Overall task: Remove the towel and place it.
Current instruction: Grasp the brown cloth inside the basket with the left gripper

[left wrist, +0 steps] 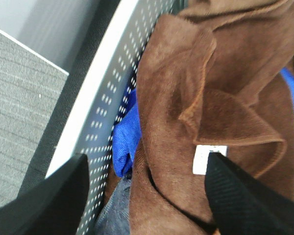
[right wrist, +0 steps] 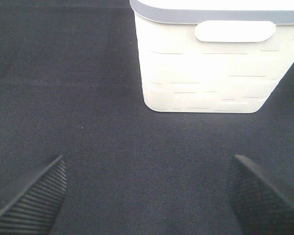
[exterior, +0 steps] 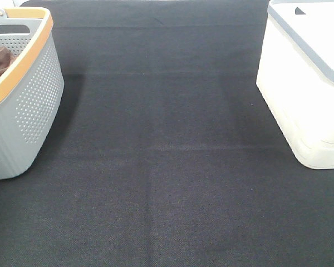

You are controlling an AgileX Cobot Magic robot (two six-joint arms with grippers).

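So the towel (left wrist: 186,98) is crumpled in the grey basket (exterior: 33,94), upper left of the overhead frame. My left end effector (left wrist: 147,200) hangs open over it; the right end effector (right wrist: 147,196) is open too, empty. It looks soft and light, so I'd pinch the fold by the white tag (left wrist: 208,159).
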